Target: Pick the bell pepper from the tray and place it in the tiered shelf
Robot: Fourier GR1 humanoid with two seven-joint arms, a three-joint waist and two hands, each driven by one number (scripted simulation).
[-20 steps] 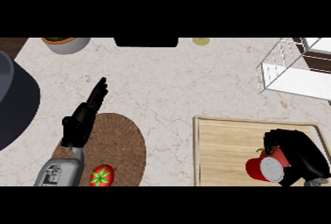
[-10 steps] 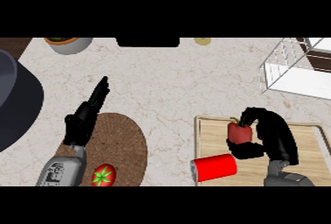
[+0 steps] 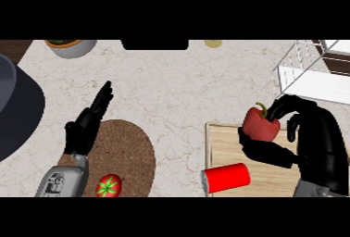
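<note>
A red bell pepper (image 3: 260, 123) with a green stem is held above the far edge of the wooden tray (image 3: 226, 148), my right hand (image 3: 309, 134) shut on it with fingers and thumb curled round it. The white wire tiered shelf (image 3: 311, 76) stands at the far right, just beyond the pepper. My left hand (image 3: 85, 125) rests open at the left, fingers straight and pointing away, over a round brown mat (image 3: 126, 155).
A red cylinder (image 3: 227, 178) lies on its side on the tray's near left part. A tomato (image 3: 108, 185) sits on the mat. A bowl (image 3: 68, 47) stands at the far left, a dark round shape (image 3: 17, 111) at the left edge.
My right hand has lifted the pepper off the tray and carried it away from me and to the right, toward the shelf. The red cylinder has tipped onto its side. The left hand has not moved.
</note>
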